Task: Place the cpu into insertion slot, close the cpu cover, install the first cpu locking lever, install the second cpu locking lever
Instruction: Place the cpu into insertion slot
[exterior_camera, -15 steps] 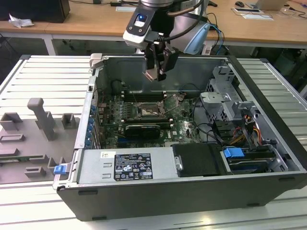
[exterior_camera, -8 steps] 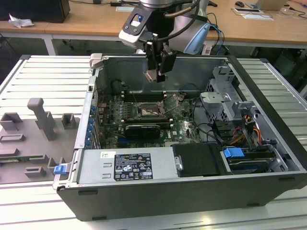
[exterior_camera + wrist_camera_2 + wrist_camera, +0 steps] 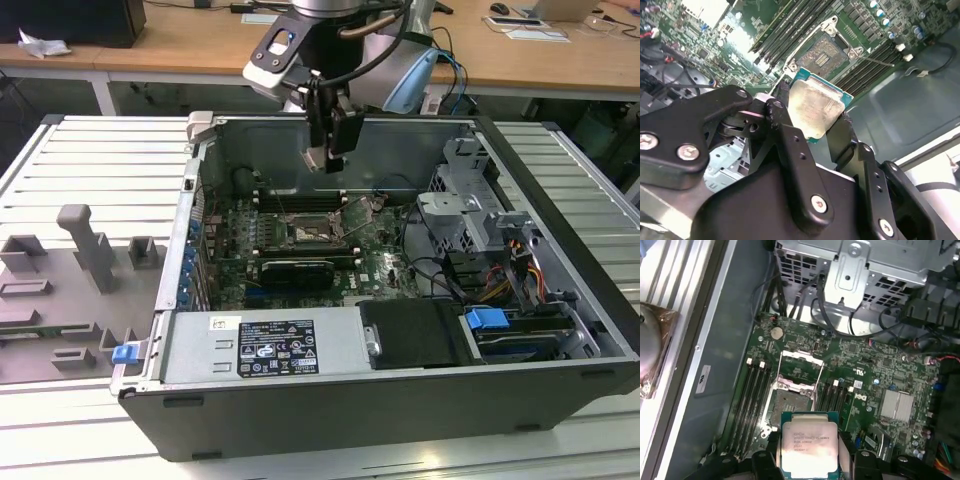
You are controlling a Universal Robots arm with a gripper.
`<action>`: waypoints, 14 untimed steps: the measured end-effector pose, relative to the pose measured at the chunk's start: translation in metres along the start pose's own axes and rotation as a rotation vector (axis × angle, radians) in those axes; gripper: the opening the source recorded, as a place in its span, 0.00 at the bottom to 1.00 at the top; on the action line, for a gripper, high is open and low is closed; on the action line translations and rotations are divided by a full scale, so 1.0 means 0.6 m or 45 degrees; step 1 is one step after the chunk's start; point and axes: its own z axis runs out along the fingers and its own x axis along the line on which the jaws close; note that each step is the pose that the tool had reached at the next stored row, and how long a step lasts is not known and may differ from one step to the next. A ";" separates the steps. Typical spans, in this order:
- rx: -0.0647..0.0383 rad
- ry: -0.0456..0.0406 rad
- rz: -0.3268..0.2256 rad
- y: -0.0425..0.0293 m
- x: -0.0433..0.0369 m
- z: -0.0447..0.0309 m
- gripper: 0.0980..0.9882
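The gripper [image 3: 814, 112] had its matte black fingers [image 3: 790, 135] clamped on two opposite edges of the cpu [image 3: 817, 100]. The cpu was a flat square chip with a dull, faintly smudged silver-grey metal lid and a thin teal-green rim around it.

In the first wrist view the cpu [image 3: 809, 442] hung clear of the green motherboard [image 3: 880, 360], near the insertion slot [image 3: 791, 402]. The slot was a dark square socket with a fine-grained field of contacts and a thin metal rim, and it lay uncovered. The cpu cover [image 3: 801, 355], a thin silvery frame with a large square window, stood swung up from one edge of the slot. Long black memory slots [image 3: 752, 395] flanked the socket on both sides.

In the exterior view the gripper [image 3: 322, 158] hung inside the open grey sheet-metal computer case [image 3: 420, 150], well above the slot [image 3: 305, 232].
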 end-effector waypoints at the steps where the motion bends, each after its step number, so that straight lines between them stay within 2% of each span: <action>1: 0.000 -0.003 0.030 0.000 0.000 0.000 0.50; 4: -0.002 -0.010 0.118 0.000 0.000 0.002 0.50; 14: -0.003 -0.019 0.225 0.000 0.000 0.006 0.50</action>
